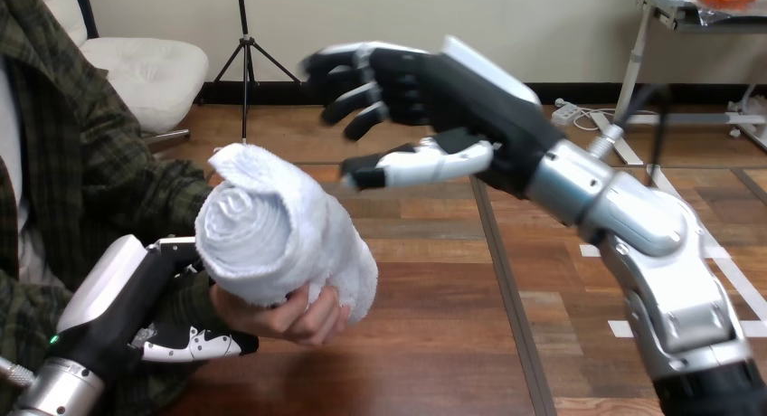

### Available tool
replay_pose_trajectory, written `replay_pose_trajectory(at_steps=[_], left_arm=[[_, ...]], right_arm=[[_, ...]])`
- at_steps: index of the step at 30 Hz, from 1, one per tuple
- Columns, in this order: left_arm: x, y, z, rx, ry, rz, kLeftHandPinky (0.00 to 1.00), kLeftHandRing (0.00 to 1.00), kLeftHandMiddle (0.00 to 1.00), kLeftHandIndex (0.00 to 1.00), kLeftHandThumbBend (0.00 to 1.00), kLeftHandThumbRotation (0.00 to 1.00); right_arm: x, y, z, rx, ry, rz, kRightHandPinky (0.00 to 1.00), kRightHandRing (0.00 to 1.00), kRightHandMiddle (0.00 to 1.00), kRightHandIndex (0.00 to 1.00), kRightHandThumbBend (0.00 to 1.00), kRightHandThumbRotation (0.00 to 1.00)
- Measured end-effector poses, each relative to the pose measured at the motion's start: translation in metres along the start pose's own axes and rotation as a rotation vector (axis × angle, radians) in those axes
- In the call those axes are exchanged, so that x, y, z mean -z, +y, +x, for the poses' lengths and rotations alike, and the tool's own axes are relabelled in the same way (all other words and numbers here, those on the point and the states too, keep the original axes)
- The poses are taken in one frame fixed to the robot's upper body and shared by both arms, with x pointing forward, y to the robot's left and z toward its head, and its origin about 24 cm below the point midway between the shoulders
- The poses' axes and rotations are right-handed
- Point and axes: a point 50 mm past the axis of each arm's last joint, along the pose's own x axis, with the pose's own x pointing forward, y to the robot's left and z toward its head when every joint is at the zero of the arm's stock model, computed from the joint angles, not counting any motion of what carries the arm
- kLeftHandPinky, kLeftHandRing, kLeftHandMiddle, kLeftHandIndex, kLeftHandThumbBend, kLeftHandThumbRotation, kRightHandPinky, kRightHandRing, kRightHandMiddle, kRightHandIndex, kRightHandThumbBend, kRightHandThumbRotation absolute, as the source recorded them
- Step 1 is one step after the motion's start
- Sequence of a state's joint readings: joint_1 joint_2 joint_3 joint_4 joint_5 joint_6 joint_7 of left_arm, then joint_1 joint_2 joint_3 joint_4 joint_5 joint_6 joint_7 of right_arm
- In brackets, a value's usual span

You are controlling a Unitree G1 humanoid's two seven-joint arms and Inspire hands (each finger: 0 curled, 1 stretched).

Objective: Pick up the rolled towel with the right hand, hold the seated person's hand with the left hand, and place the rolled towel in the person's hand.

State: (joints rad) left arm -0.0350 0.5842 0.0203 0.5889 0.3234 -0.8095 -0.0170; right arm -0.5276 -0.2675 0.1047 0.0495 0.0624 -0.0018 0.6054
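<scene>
We reckon the handover is basically done. The rolled towel [276,240] sits lower left of frame in the person's hand [294,315], whose fingers curl under it. Our left hand [118,303] clasps the person's wrist, thumb underneath. Our right hand [425,99], upper centre, is spread open, empty and apart from the towel. Left to do: probably just letting go of the wrist and pulling both arms away.

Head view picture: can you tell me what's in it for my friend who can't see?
A person's hand holds a rolled white towel, and the robot's left hand clasps that hand by the wrist. The robot's right hand hovers open above and right of the towel, not touching it.
</scene>
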Motion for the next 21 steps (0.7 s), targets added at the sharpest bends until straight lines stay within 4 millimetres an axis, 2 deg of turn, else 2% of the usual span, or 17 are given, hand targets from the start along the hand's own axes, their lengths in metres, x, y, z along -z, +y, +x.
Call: replay_pose_trajectory(at_steps=[12, 18, 21], left_arm=[[0.002, 0.001, -0.003, -0.006, 0.012, 0.004, 0.31, 0.39, 0.49, 0.52, 0.85, 0.2], [0.003, 0.001, -0.004, -0.011, 0.016, -0.001, 0.38, 0.46, 0.55, 0.57, 0.9, 0.23], [0.004, 0.002, -0.006, -0.014, 0.014, -0.005, 0.46, 0.52, 0.59, 0.61, 0.94, 0.28]], right_arm=[[0.014, -0.003, -0.024, 0.107, 0.026, 0.057, 0.97, 1.0, 1.0, 1.0, 1.0, 0.55], [0.021, -0.001, -0.039, 0.144, 0.021, 0.079, 0.99, 1.0, 1.0, 1.0, 1.0, 0.56], [0.023, 0.0, -0.045, 0.156, 0.019, 0.08, 1.0, 1.0, 1.0, 1.0, 1.0, 0.56]])
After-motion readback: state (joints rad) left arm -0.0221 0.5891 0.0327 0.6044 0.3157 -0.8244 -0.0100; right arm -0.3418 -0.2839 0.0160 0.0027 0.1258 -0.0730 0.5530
